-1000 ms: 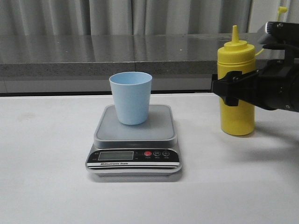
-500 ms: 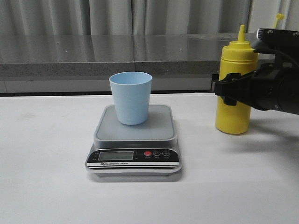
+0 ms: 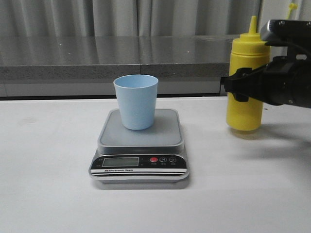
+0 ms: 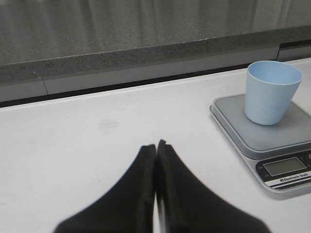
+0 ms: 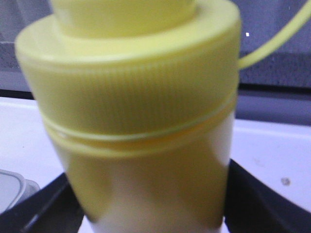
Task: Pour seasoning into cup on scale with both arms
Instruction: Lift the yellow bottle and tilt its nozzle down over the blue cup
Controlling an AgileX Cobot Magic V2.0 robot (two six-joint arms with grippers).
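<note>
The yellow seasoning bottle is upright at the right, its base just above the white table with a shadow under it. My right gripper is shut on its middle. In the right wrist view the bottle fills the frame between the black fingers, and its thin cap tether hangs to one side. The pale blue cup stands upright on the scale, left of the bottle. My left gripper is shut and empty over bare table, apart from the cup and the scale.
A grey stone ledge runs along the back of the white table, with curtains behind it. The right arm's black body reaches in from the right edge.
My right gripper has lifted the yellow bottle off the table and carried it a little upward. The cup, the scale and the left gripper have not moved.
</note>
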